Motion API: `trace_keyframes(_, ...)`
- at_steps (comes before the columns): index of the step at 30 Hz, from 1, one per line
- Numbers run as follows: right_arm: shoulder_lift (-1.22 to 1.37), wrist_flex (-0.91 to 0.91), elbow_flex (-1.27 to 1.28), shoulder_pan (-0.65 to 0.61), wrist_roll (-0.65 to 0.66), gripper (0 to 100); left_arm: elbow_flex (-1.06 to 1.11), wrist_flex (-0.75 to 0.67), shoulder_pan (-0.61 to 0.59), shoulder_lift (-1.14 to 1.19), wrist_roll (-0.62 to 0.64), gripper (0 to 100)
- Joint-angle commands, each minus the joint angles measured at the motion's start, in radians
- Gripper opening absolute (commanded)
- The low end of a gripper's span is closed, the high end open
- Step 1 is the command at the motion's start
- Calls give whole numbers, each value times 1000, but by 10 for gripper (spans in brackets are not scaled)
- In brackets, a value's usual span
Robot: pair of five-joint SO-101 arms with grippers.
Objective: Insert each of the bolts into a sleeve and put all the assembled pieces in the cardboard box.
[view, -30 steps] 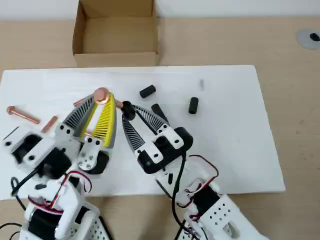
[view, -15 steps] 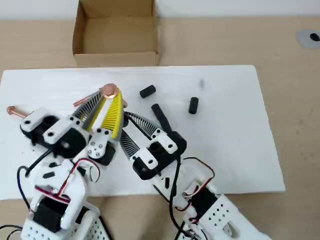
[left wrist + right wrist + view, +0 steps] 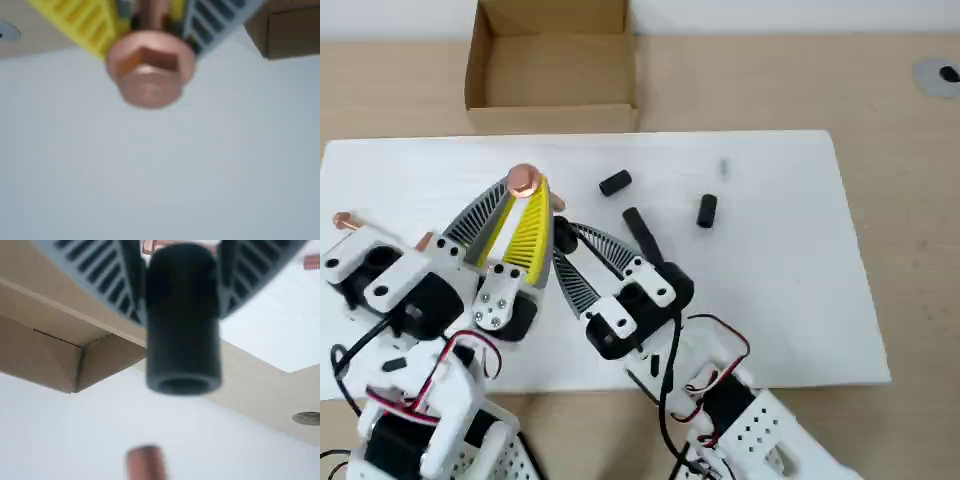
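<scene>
Closest in, the left gripper point(image 3: 525, 195) pinches a copper bolt point(image 3: 524, 181) between its yellow and grey fingers. The bolt's head points toward the box point(image 3: 552, 118) and lies well short of the box's front wall. Just beside it, toward the box's right corner, the right gripper point(image 3: 563, 238) is clamped on a black sleeve point(image 3: 563, 236), its tips near the bolt's shaft.

From above, the sleeve is a dark spot between grey fingers. The right wrist view shows it point(image 3: 183, 320) as a cylinder with an open bore, with the box's wall point(image 3: 50, 355) behind it. That view also has a blurred copper stub point(image 3: 145, 465) apart from the sleeve; which bolt it belongs to I cannot tell. The left wrist view brings out the bolt's flanged hexagonal head point(image 3: 150, 67), with a box corner point(image 3: 290, 30) beyond it.

Two loose bolts point(image 3: 345, 220) lie partly hidden by the left arm, far off the box's left corner. A long black piece point(image 3: 640, 233) rests beside the right gripper. Nearer the box, two loose sleeves point(image 3: 614, 183) lie on the white mat point(image 3: 780, 300), one just off the box's right corner, the other point(image 3: 707, 210) farther right. The box stands open beyond the mat's far edge. Level with it, far to its right, a grey disc point(image 3: 932, 76) sits on the table point(image 3: 770, 85).
</scene>
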Motion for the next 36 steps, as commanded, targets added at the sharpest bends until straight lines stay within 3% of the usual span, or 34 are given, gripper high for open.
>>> trace_keyframes(1,-22,-25,-2,2,2,10,-78,55,8,4,2,9)
trace_keyframes(9,-22,-25,-2,2,2,10,-72,147,11,4,3,9)
trace_keyframes(23,-22,-26,-4,2,2,10,-14,143,9,2,-2,11)
trace_keyframes(36,-22,-26,-7,2,6,10,-9,157,5,2,14,109)
